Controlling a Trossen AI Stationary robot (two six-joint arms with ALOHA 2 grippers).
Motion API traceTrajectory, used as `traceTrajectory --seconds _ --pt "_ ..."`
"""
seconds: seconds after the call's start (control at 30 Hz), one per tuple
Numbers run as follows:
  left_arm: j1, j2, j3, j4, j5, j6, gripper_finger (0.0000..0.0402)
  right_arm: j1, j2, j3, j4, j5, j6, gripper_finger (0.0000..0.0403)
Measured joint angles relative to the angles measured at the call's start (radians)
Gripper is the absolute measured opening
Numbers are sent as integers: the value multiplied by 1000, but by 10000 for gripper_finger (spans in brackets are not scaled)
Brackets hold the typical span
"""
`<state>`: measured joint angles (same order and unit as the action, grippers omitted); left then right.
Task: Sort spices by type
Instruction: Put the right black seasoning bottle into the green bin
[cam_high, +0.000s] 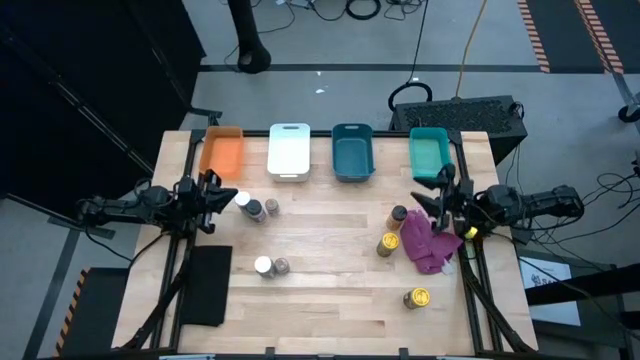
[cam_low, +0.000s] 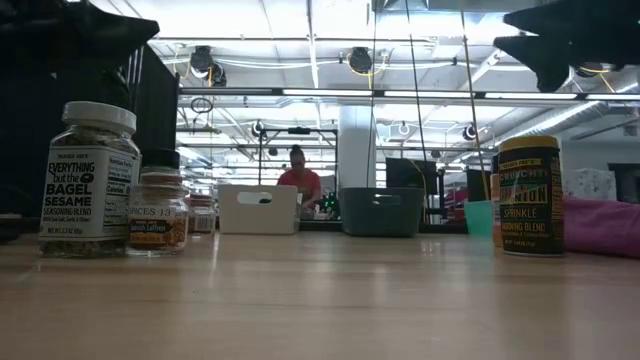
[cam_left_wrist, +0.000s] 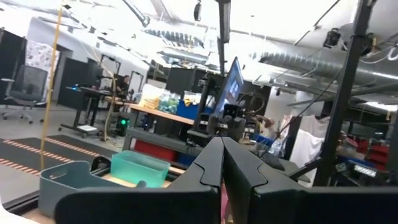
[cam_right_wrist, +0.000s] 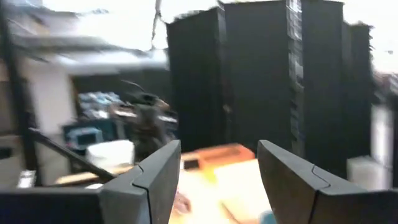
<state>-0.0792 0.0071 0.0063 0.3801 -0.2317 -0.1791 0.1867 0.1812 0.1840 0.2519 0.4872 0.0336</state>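
Your left gripper (cam_high: 222, 194) has its jaws pressed together, empty, hovering at the left edge of the table (cam_high: 330, 300). Your right gripper (cam_high: 436, 196) has its jaws spread, also empty, at the right edge well above the magenta cloth (cam_high: 428, 244).

No jar is sorted yet; all the jars (cam_high: 262, 238) stand on the wood, none in a bin. Below and just ahead of the left jaws is a pair: a white-lid jar (cam_high: 243, 200) closest, then a dark-lid jar (cam_high: 256, 210) touching it, and a third jar (cam_high: 272, 206) just beyond. Another white-lid and brown-lid pair (cam_high: 271, 266) sits nearer the front edge, off to the side of those jaws.

Below the right jaws, a brown-lid jar (cam_high: 398, 215) and a yellow-lid jar (cam_high: 388, 243) stand just past the cloth, inboard and toward the front. A second yellow-lid jar (cam_high: 416, 298) stands well apart near the front edge.

Every jar looks upright, long axis vertical, so I judge a top-down or level side grasp across the body will serve. The left arm is far nearer the white-lid jar, though high above it, but you must open first. The neighbour pressed against it is the risk: closing may knock it over. The bins (cam_high: 290, 150) lie along the far edge, beyond both grippers.
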Motion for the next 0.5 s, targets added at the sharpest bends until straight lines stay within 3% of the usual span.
traceTrajectory --seconds 0.27,0.5 --pt "0 0 0 27 -119 -50 11 -19 260 319 -459 189 200 196" --pt "0 1 0 43 -120 -51 11 -68 472 572 -808 194 370 196"
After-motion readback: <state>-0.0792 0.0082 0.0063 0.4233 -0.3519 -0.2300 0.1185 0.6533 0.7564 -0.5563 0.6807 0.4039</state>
